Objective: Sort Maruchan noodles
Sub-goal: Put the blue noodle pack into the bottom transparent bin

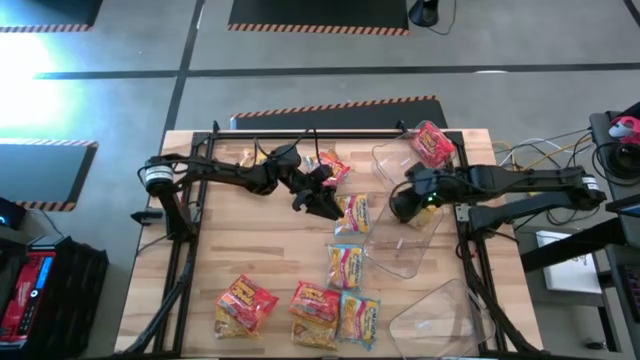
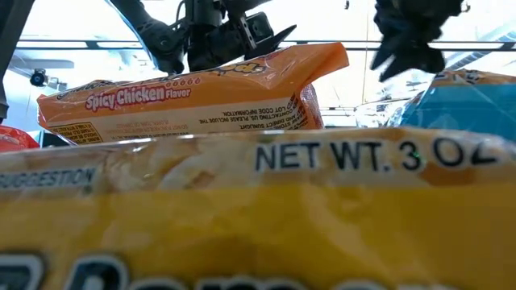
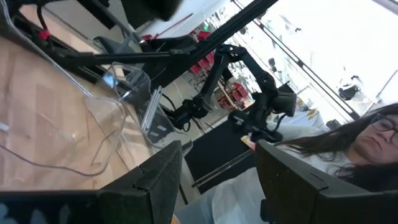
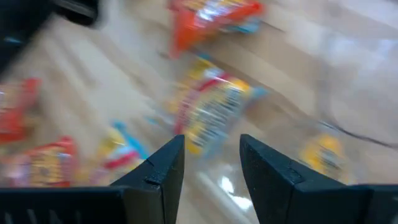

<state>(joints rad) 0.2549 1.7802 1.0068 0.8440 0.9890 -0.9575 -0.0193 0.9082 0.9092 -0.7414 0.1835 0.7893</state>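
The table [image 1: 260, 265] is pale wooden planking on a dark frame, standing on a grey floor with striped hazard tape around dark mats.

Taking the tabletop as a clock face seen from above, the noodle packets [image 1: 345, 262] are scattered mostly from the centre toward six: a column of blue-and-yellow ones runs down the middle, red and orange ones lie near the six o'clock edge, and one red packet [image 1: 433, 143] sits at about one o'clock in a clear tub [image 1: 400, 165]. Two more clear tubs [image 1: 405, 255] lie between three and five o'clock.

The left gripper [image 1: 322, 205] hangs just above centre, fingers parted with nothing between them. The right gripper [image 1: 402, 205] hovers at about two o'clock over the tubs, its fingers apart and empty too.

From table height, a yellow packet [image 2: 258, 217] fills the foreground with an orange one [image 2: 193, 101] behind.

Beyond the table sits a person [image 3: 367, 143] with long dark hair.
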